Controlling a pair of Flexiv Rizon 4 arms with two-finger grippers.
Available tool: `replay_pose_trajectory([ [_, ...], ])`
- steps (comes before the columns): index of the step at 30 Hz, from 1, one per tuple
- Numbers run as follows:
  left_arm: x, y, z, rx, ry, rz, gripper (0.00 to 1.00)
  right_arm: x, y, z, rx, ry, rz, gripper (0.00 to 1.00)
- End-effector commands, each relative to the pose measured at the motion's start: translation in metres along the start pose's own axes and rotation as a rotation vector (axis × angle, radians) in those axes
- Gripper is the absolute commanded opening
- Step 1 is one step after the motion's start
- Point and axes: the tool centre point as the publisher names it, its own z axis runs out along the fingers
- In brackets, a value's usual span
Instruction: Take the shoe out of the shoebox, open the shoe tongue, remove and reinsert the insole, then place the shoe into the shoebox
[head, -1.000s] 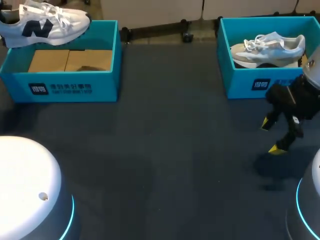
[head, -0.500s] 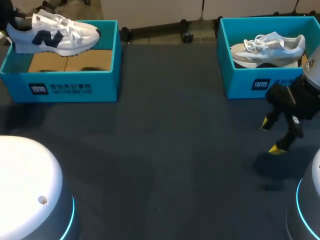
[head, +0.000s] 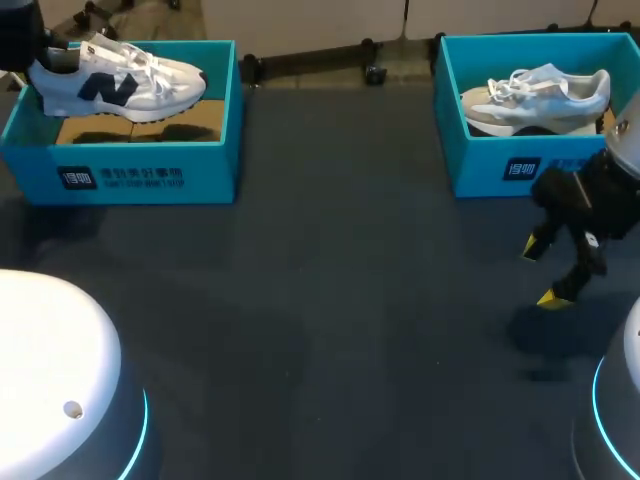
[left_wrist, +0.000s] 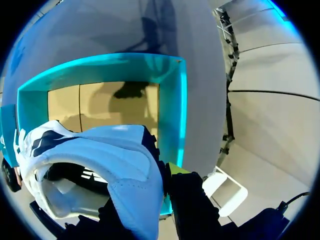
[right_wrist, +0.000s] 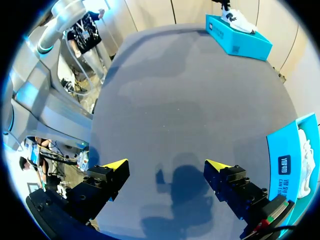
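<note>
Left end effector (left_wrist: 161, 176) seemingly clamps shoe (head: 120, 80) over shoebox (head: 130, 178) rim.

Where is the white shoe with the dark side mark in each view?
Head view: white shoe over the left shoebox.
Left wrist view: its heel in the left gripper, above that shoebox.
Right wrist view: far ahead of the right gripper, over that shoebox.
Shared landmark: the left shoebox.

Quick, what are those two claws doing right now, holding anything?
Left gripper: shut on the white shoe, above its shoebox.
Right gripper: open, holding nothing.
</note>
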Motion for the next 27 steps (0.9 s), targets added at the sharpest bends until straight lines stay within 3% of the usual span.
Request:
replay_pose_trajectory([
  [1, -0.003, 0.002, 0.003, -0.008, -0.002, 0.006, 0.0, 0.0, 0.0, 0.001, 0.003, 0.0, 0.001, 1.0],
  [10, -0.012, -0.011, 0.015, -0.01, 0.017, 0.025, 0.0, 0.0, 0.0, 0.001, 0.003, 0.0, 0.001, 1.0],
  [27, -0.008, -0.052, 0.014, 0.028, -0.033, 0.066, 0.0, 0.0, 0.0, 0.001, 0.003, 0.0, 0.001, 1.0],
])
